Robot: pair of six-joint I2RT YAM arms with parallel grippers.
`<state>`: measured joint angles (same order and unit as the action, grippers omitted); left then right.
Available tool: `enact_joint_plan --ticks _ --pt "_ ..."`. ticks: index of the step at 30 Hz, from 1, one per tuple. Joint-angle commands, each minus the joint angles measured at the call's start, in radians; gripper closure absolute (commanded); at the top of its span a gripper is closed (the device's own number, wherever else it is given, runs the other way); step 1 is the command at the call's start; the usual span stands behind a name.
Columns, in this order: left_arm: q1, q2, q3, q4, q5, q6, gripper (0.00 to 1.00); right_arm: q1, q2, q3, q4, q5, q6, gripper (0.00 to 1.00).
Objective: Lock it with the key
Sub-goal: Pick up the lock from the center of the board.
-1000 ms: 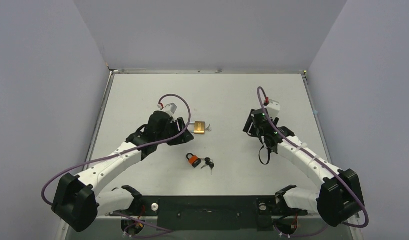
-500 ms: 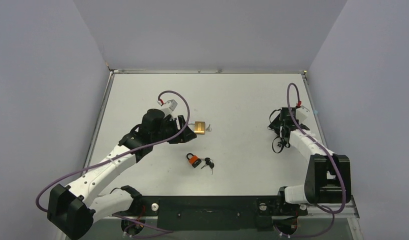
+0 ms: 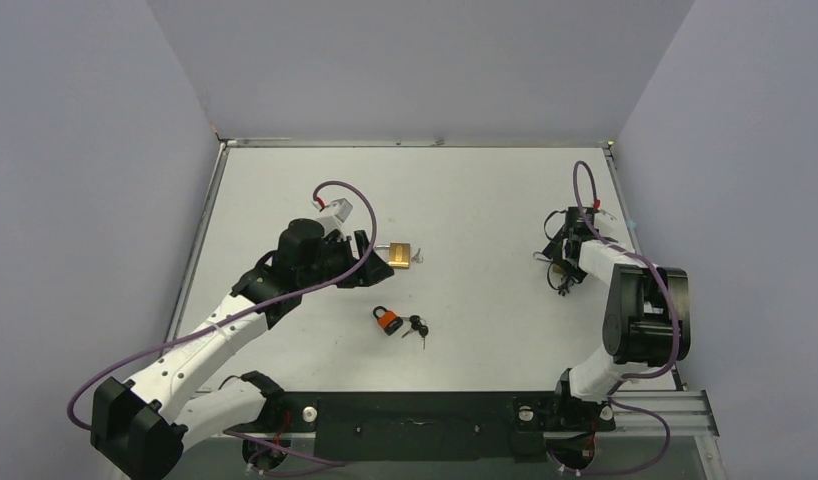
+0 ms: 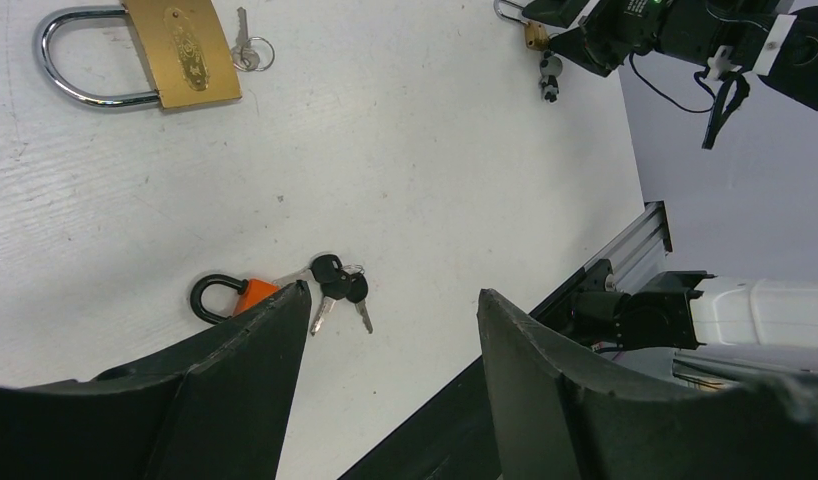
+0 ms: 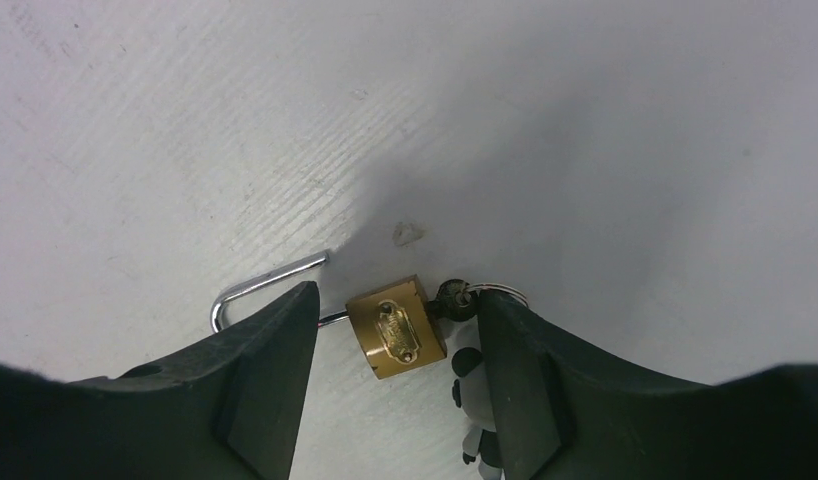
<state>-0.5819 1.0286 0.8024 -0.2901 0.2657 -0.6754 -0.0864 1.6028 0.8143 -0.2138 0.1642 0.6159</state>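
A small brass padlock (image 5: 396,327) lies on the table with its shackle (image 5: 265,285) swung open. A black-headed key (image 5: 453,300) sits in its keyhole, with a panda charm (image 5: 473,395) on the ring. My right gripper (image 5: 395,298) is open just above it, one finger on each side, not touching. In the top view this gripper (image 3: 558,262) is near the table's right edge. My left gripper (image 3: 371,258) is open and empty beside a large brass padlock (image 3: 400,255). In the left wrist view the left gripper (image 4: 393,292) hangs above the table.
An orange padlock (image 3: 388,320) with black keys (image 3: 417,328) lies at front centre, and also shows in the left wrist view (image 4: 247,296). The large padlock (image 4: 180,50) has a silver key (image 4: 245,48) beside it. Grey walls enclose the white table (image 3: 465,200).
My right arm has folded back and swung right, carrying its gripper from mid-right to over the small padlock near the right edge. My left arm has drawn back slightly.
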Motion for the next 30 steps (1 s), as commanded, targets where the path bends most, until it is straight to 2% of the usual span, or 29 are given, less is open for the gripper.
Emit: enact_joint_plan --ticks 1,8,10,15,21,25,30 --pt "-0.003 0.005 0.033 0.016 0.025 0.002 0.4 -0.003 0.034 0.066 -0.045 -0.005 -0.036 0.45" --pt "-0.004 0.033 0.054 0.014 0.028 0.007 0.4 0.075 0.034 0.063 -0.057 -0.042 -0.009 0.52" --pt "-0.004 0.043 0.056 0.017 0.029 0.007 0.4 0.142 0.011 0.055 -0.052 -0.05 0.019 0.55" --pt "-0.003 0.062 0.063 0.025 0.029 0.002 0.39 0.221 -0.024 0.044 -0.048 -0.082 0.056 0.59" --pt "-0.003 0.067 0.071 0.016 0.03 0.006 0.39 0.24 -0.058 0.048 -0.07 -0.043 0.033 0.55" --pt "-0.003 0.07 0.075 0.014 0.027 0.007 0.39 0.271 -0.1 0.055 -0.063 -0.033 -0.033 0.46" --pt "-0.003 0.075 0.079 0.014 0.03 0.003 0.39 0.314 -0.087 0.101 -0.09 -0.01 -0.138 0.43"
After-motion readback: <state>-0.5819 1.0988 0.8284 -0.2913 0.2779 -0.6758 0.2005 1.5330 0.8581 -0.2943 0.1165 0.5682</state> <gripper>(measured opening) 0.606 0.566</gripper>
